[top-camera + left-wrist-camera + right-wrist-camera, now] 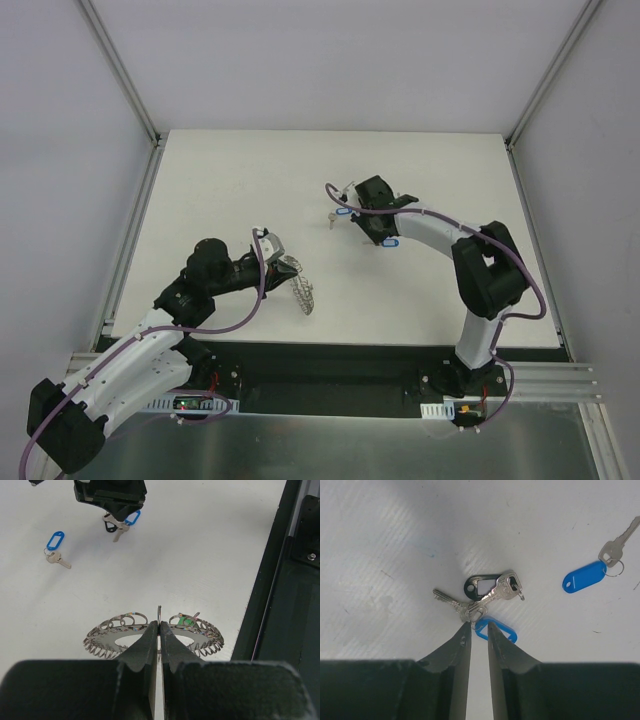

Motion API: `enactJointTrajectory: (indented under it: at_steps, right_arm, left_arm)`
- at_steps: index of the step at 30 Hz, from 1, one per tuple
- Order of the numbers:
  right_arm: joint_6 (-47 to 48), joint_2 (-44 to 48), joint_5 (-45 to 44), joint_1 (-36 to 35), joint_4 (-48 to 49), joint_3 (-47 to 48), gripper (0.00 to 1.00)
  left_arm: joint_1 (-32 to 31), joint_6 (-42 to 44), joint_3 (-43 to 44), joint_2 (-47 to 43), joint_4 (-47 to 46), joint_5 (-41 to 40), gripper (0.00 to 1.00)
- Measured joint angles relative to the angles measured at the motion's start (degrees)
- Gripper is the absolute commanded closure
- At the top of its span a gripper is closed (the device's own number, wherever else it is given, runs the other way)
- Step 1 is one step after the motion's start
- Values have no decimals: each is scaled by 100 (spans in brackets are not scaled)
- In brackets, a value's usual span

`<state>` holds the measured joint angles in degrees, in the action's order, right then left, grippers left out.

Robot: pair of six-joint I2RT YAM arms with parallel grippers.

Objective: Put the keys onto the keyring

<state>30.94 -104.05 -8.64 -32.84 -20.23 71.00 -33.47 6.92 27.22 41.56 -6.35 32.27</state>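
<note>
Currently, L gripper [159, 630] is clamped tight on a thin wire loop at the near rim of the keyring [112, 634]. Ring is held up clear of the counter [210, 555], front-left of centre. R gripper [476, 626] is down over a bunch of keys [495, 591] further back: dark grey tag [479, 586] and a blue tag [499, 632] tangled w/ two silver blades. Jaws nearly together w/ a slim gap, blue tag's end right at the gap; can't tell from the wrist view whether it's pinched. One more blue-tagged key [592, 572] lies well apart to the side. Judged step: pick one key out of the bunch. To do it well I'd grab by the tag or key head, not the blade, so its small split ring hangs free for threading. Check only one comes up, since they overlap. Keep L grip steady, loop upright. Risk: whole bunch drags along.
</note>
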Motion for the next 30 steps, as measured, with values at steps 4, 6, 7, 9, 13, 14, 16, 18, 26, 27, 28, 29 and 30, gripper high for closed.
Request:
enactJointTrajectory:
  at_steps: [4,6,7,9,13,14,16,18,26,27,28,29,30]
  right_arm:
    - [184,-219,-225,-59,-181,72,78]
    - [238,-284,-284,-76,-258,111,78]
    - [258,-319,-310,-81,-295,138,78]
    - [286,-389,-358,-90,-361,205,78]
    - [319,-479,-431,-105,-407,280,78]
    - [323,-494,-442,-107,-415,293,78]
    - [330,-527,-446,-118,-420,313,78]
    - [345,-551,-446,-127,-433,330,78]
    - [385,-684,-446,-160,-479,400,78]
    - [387,-695,-446,-168,-490,400,77]
    - [385,-697,-448,-177,-501,400,77]
    - [385,-697,-450,-184,-518,400,76]
    - [385,-697,-468,-195,-522,400,76]
  left_arm:
    - [2,2,0,0,44,0,100]
    - [0,7,0,0,74,0,100]
    - [0,9,0,0,90,0,100]
    - [-24,13,0,0,118,-9,100]
    - [-33,15,0,0,127,-35,100]
    - [-33,15,0,0,127,-39,100]
    - [-33,15,0,0,127,-46,100]
    - [-33,15,0,0,129,-48,100]
    - [-33,15,0,4,131,-105,100]
    - [-33,15,0,4,131,-107,100]
    - [-33,15,0,4,131,-107,100]
    - [-33,15,0,4,131,-107,100]
    - [-33,15,0,4,131,-107,100]
